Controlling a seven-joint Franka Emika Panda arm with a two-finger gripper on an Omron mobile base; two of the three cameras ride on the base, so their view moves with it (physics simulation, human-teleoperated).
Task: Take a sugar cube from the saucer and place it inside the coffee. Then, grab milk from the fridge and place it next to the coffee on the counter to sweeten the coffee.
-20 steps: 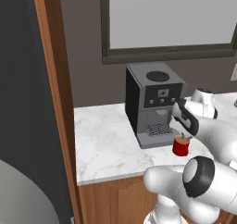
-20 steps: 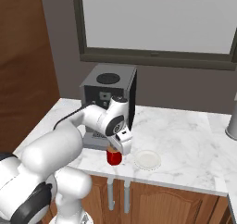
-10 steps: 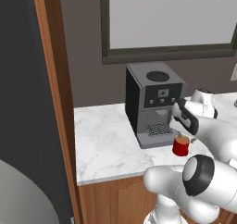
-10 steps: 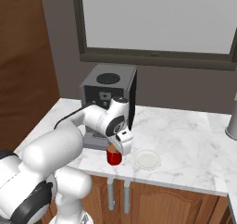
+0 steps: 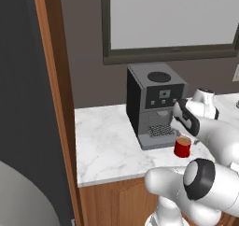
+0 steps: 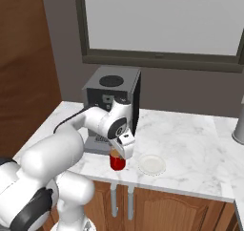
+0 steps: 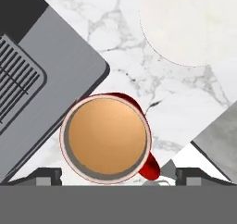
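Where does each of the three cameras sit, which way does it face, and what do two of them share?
Left base view: behind the arm's left, facing the coffee machine; arm at lower right.
Right base view: behind its right, facing the counter; arm at lower left.
Hand view: on the hand, straight down into the coffee; open gripper fingertips at bottom.
Shared: all three show the coffee beside the machine; right base and hand views show the saucer.

My pincer [image 7: 111, 179] hangs spread right over the coffee [image 6: 117, 161], with open air above. To its left the coffee machine [image 6: 111, 108] stands close, blocking that side. To the right the saucer [image 6: 152, 164] lies flat on the counter [image 6: 190, 144], with bare marble beyond it and clear passage.
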